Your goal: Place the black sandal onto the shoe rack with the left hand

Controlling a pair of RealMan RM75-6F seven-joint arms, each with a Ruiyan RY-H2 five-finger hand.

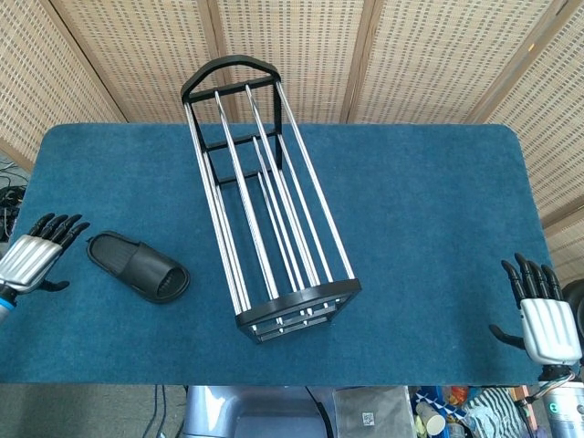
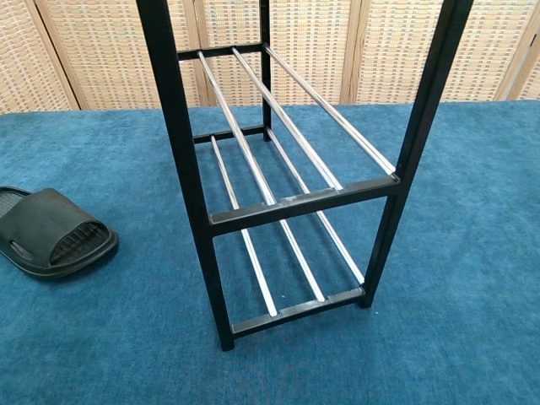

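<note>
Black sandal (image 1: 138,266): flat on the blue cloth (image 1: 420,210), left of the rack (image 1: 265,210), apart from it. No legible markings. Left hand (image 1: 35,257): fingers spread, empty, just left of the sandal. Right hand (image 1: 546,315): fingers spread, empty, near right corner.

A tabletop (image 1: 429,210) covered in deep blue carpet-like fabric, with rounded corners, fills most of the head view under even light. From 9 through 12 to 3 o'clock behind it stands a folding screen (image 1: 310,46) of pale woven cane panels in light wooden frames. At 5 o'clock below the tabletop's near edge lies colourful clutter (image 1: 438,411).
</note>
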